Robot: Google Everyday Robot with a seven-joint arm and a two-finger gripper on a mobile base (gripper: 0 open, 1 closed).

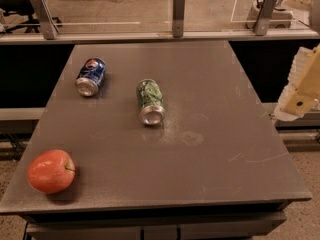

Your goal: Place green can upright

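Observation:
The green can (150,101) lies on its side near the middle of the grey table (210,134), its silver end facing the front edge. The gripper (300,86) is at the right edge of the camera view, pale yellow, beyond the table's right side and well away from the can. Nothing is seen held in it.
A blue Pepsi can (91,76) lies on its side to the left of the green can. A red apple (51,171) sits at the table's front left corner. A rail with metal posts (178,13) runs behind the table's far edge.

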